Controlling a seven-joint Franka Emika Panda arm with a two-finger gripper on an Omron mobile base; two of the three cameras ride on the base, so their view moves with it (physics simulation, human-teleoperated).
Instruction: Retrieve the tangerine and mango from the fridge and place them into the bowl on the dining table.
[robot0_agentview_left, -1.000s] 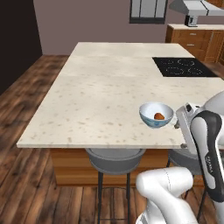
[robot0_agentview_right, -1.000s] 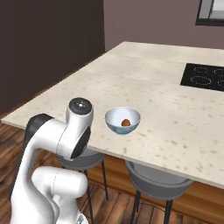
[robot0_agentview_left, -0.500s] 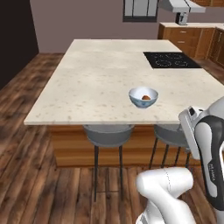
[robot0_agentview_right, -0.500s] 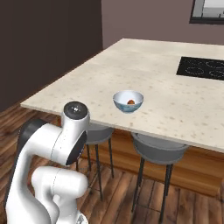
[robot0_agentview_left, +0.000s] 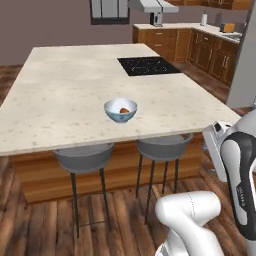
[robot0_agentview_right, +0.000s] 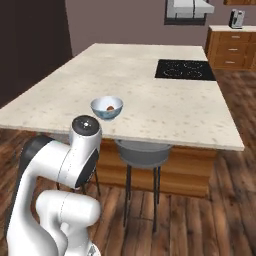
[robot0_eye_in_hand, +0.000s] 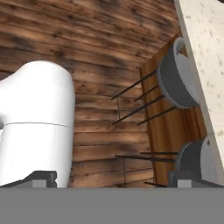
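You are looking at the two-finger gripper (robot0_eye_in_hand: 111, 178) pointing down at the wood floor with its jaws spread and empty, well away from the small pale-blue round bowl (robot0_agentview_left: 120, 110) sitting on the beige speckled dining table (robot0_agentview_left: 60, 95), holding one orange fruit (robot0_agentview_left: 124, 110)

Dark wood plank floor (robot0_agentview_left: 35, 220), grey stools (robot0_agentview_left: 82, 157), wooden cabinets (robot0_agentview_left: 200, 47), mauve wall (robot0_agentview_left: 45, 22)

The white arm is folded close over its base, elbow raised, with the gripper (robot0_eye_in_hand: 111, 177) pointing down toward the floor, its two dark fingertips (robot0_eye_in_hand: 41, 177) set wide apart and holding nothing.
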